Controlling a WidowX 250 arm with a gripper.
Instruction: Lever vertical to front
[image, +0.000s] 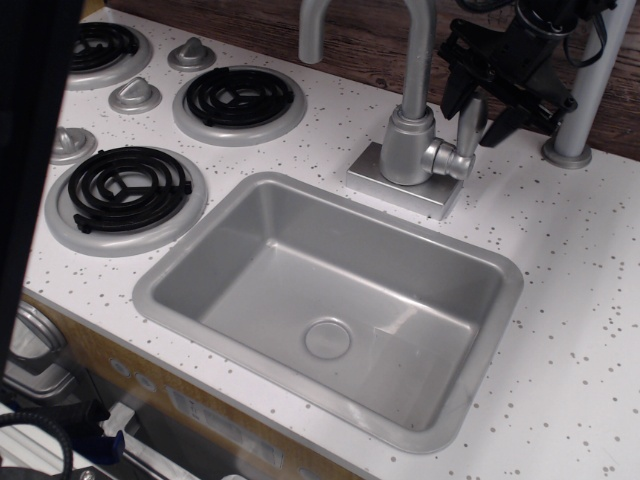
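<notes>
The lever (468, 128) is a small silver-grey paddle standing upright from a round hub (452, 160) on the right side of the faucet body. My black gripper (478, 115) hangs over it from the upper right. One finger (454, 92) is to the left of the paddle's top and the other finger (500, 127) is to its right. The jaws are apart and straddle the paddle's upper end. I cannot tell whether either finger touches it.
The tall curved faucet spout (415, 60) rises just left of the lever on a square base (385, 180). A grey post (578, 110) stands close behind-right of the gripper. The sink basin (330, 300) lies in front. Burners (238, 98) and cone knobs (133, 95) are at left.
</notes>
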